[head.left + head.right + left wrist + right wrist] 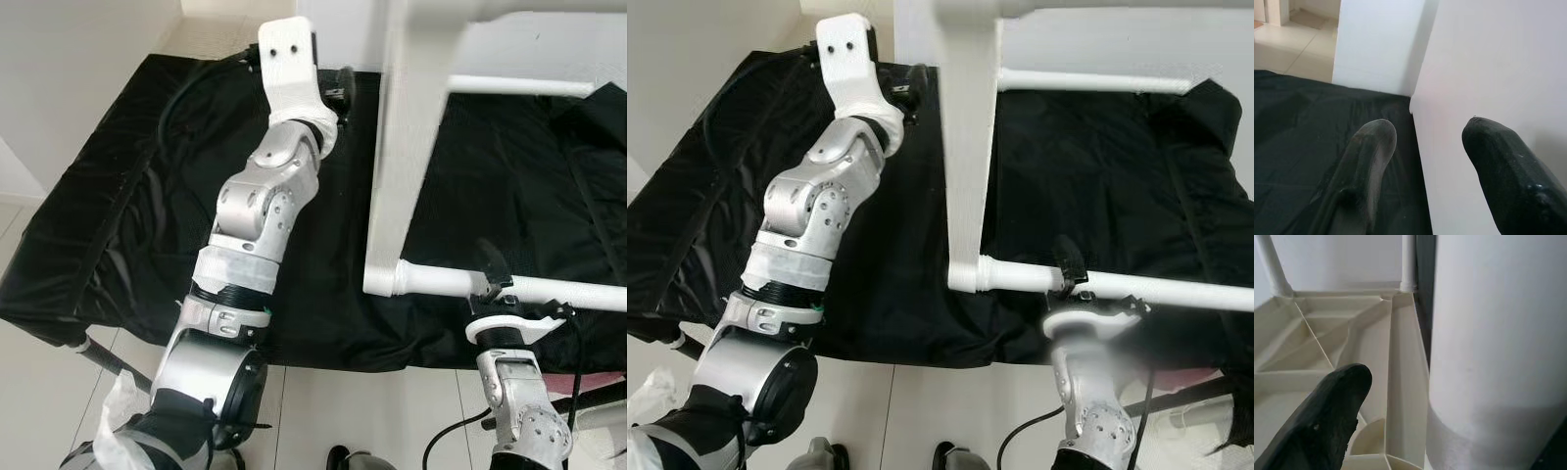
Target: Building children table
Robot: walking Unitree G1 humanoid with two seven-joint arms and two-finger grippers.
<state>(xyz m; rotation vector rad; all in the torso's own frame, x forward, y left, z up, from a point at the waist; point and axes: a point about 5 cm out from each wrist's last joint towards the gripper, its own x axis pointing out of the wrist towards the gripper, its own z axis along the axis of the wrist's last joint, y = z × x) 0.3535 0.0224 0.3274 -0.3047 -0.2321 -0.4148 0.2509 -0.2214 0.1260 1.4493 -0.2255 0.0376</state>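
A: Where are our claws?

B: Our right gripper (493,277) is open around the white leg tube (549,289) of the table frame (407,147); one black finger (490,259) shows over the tube, and the other we can't make out. Through the right wrist camera, that tube stands just beside the ribbed cream underside of the tabletop (1327,342).

A: And the left?

B: Our left gripper (1430,142) reaches past the frame's upright white panel, its fingers (1369,156) spread apart, both clear of the panel (1488,63), nothing between them.

A: What does the frame lie on?

B: On a black sheet (127,206) spread flat and wrinkled beneath it. Past the frame's near side the sheet ends on pale floor tiles (323,411). On the frame's left a white wall (69,69) runs alongside the sheet, and beyond the far edge we see light tiles (1288,49) leading into another space.
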